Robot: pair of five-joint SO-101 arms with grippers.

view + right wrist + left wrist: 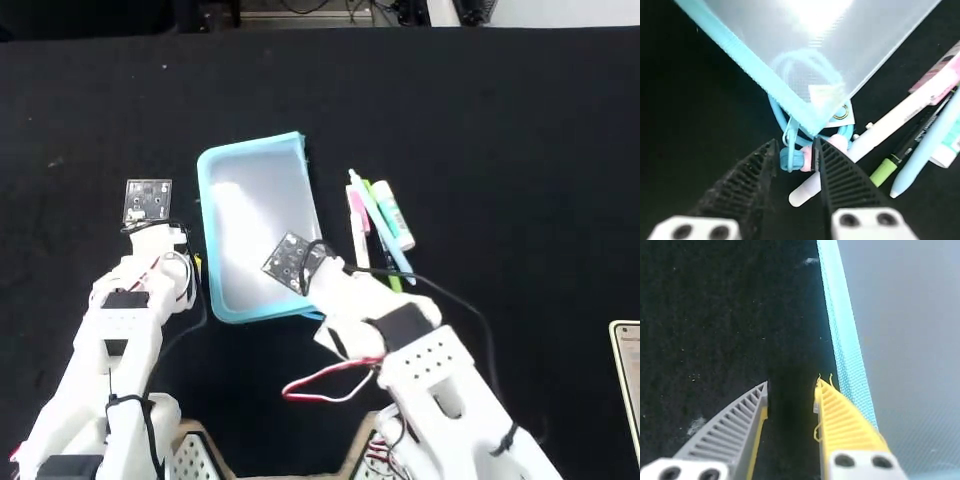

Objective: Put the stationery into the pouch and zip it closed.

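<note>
A clear pouch with light blue trim lies flat in the middle of the black table. Just right of it lie a pink-and-white pen, a light blue pen and a glue stick. My left gripper is open beside the pouch's left edge, and its yellow finger overlaps the blue trim. At the pouch's near right corner, my right gripper is open. Its black fingers closely straddle the blue zip-pull cord, with a white pen just beyond.
A phone pokes in at the right edge of the table. A red wire loops under the right arm. Black cloth stretches bare behind the pouch.
</note>
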